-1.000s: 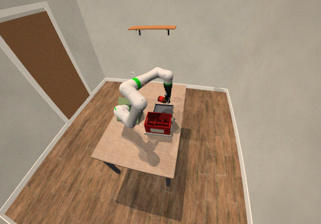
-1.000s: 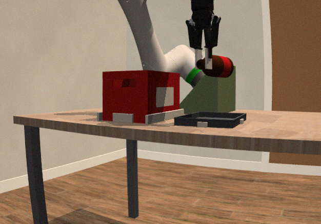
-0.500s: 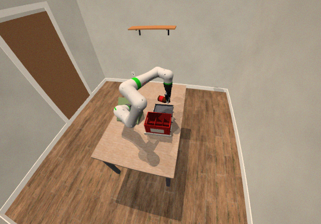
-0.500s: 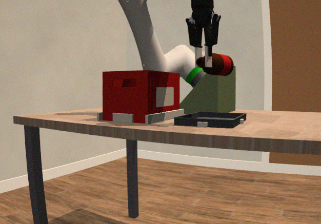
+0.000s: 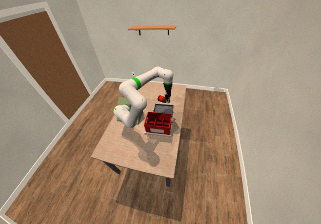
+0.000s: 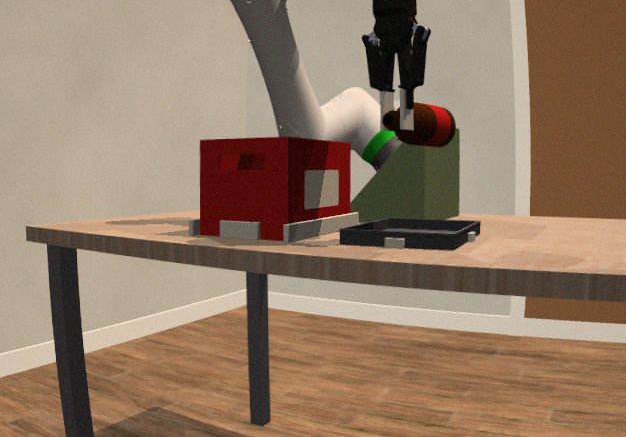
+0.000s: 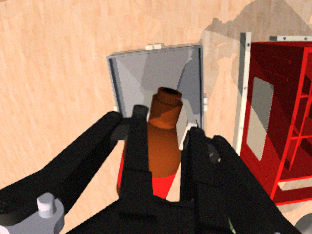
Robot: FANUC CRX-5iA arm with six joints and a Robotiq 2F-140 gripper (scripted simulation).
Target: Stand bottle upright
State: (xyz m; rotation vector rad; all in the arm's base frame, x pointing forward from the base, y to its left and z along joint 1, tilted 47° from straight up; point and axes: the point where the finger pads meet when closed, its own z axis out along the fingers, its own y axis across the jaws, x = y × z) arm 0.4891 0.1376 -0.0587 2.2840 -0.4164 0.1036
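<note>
On my exterior view, from the left: the crate sits level on the table, bracketed by grey stops at its base. Just right of it lies the tray, flat on the table and apart from the crate. Behind the tray stands a green block.

Above the tray I see the gripper pointing straight down, fingers nearly closed and clamped on the bottle at its neck. The bottle hangs well above the tray, lying almost horizontal, mouth to the left and red-banded base to the right.

My wrist view shows the bottle's mouth over the tray's floor, crate to the right.
</note>
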